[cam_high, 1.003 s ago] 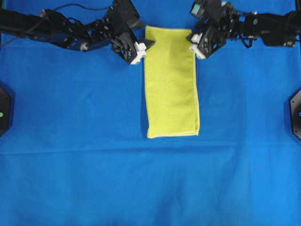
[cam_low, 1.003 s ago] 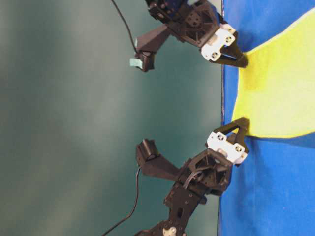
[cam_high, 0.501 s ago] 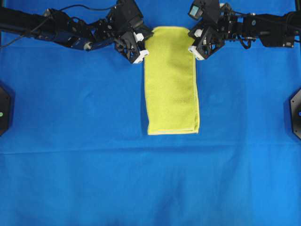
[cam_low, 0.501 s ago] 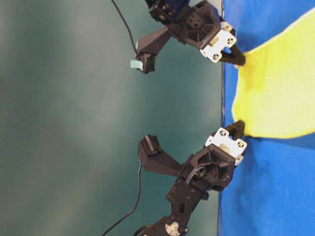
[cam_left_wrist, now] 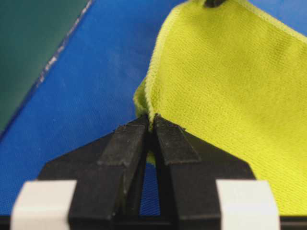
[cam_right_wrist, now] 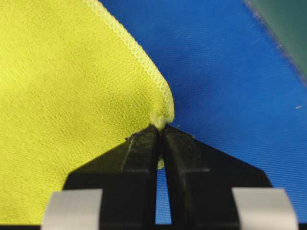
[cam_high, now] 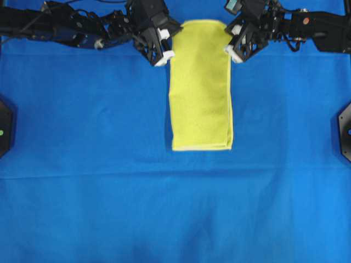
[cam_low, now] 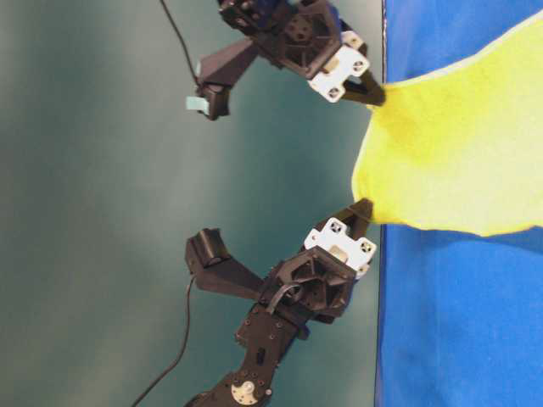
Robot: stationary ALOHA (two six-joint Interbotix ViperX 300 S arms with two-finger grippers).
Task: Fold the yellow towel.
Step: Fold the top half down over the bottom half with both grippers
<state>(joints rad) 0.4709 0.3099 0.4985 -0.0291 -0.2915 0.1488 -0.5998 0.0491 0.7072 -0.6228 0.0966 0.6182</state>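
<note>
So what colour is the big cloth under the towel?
Bright blue cloth, seen best from overhead, beneath the yellow towel.

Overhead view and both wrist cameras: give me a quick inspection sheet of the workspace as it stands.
Surface: blue cloth, lightly creased.
Job's things: yellow towel, a long folded strip, far end lifted off the cloth.
Clutter: nothing seen.
Grippers: left gripper shut on one far corner of the towel; right gripper shut on the other far corner.
Cables: black cable hangs behind the arms.
Surroundings: green backdrop; black fixtures at both side edges.
</note>
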